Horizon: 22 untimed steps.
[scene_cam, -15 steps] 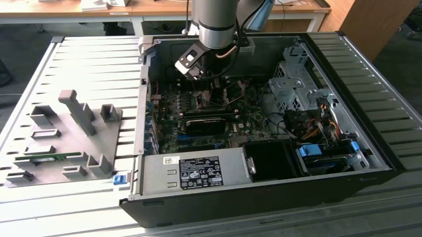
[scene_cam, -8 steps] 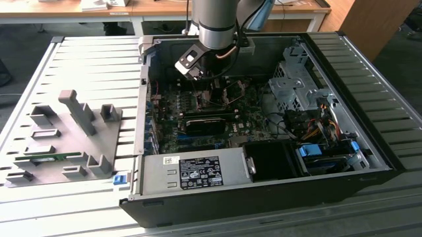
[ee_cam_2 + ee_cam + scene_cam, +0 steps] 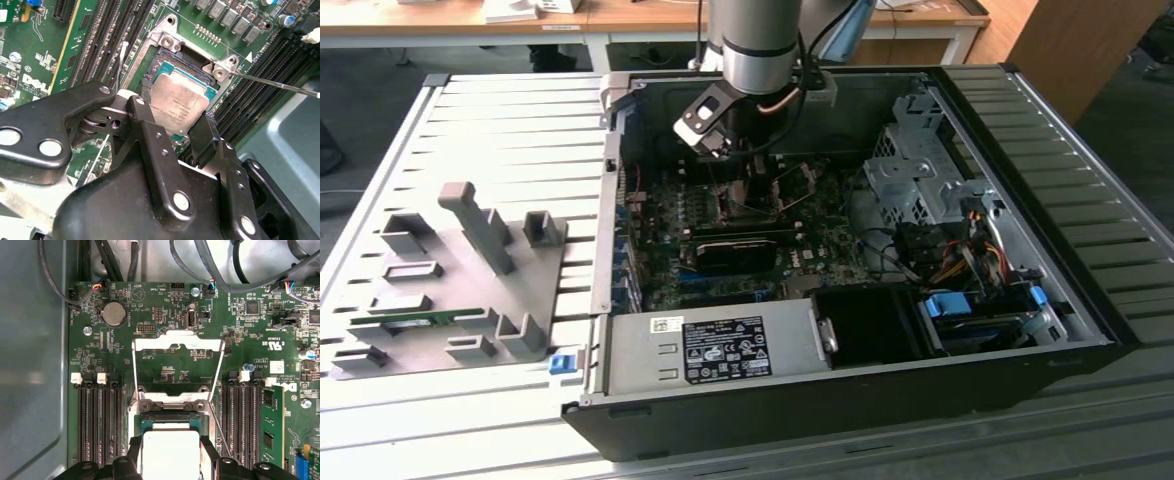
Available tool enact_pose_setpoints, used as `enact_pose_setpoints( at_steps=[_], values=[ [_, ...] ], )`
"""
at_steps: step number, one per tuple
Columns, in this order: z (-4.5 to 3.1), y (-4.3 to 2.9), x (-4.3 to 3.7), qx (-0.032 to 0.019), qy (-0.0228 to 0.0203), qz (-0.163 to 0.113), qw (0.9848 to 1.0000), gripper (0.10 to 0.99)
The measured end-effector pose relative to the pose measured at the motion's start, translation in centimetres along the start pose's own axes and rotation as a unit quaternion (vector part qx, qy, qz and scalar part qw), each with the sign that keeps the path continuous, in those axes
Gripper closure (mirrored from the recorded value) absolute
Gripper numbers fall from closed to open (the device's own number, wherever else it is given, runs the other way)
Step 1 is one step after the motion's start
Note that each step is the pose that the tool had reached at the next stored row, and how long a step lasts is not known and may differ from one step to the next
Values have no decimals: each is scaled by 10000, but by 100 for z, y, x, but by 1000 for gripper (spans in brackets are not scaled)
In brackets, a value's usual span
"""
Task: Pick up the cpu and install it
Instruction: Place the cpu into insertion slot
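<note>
Black fingers (image 3: 150, 132) clasp cpu (image 3: 179, 104) edges

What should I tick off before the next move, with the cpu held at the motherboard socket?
1. Grip: the end effector holds the cpu by two opposite edges: ok.
2. The load plate is swung open, off the socket: ok.
3. The socket lever lies out to the side, not across the opening: ok.
4. The cpu is centred over the socket in the first wrist view: ok.
5. The cpu lies flat and seated in the socket: not yet.
</note>
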<state>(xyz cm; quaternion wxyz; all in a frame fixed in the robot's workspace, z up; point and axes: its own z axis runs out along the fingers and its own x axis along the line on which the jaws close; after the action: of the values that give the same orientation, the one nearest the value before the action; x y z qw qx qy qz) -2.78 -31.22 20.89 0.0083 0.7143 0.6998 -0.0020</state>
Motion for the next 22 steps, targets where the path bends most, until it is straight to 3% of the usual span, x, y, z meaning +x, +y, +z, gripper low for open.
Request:
enact_pose_setpoints(
  at_steps=[12, 22],
  values=[
    [-92, 1, -1, 0, 0, 1, 10000, 545],
    [-223, 2, -3, 0, 0, 2, 10000, 545]
  ],
)
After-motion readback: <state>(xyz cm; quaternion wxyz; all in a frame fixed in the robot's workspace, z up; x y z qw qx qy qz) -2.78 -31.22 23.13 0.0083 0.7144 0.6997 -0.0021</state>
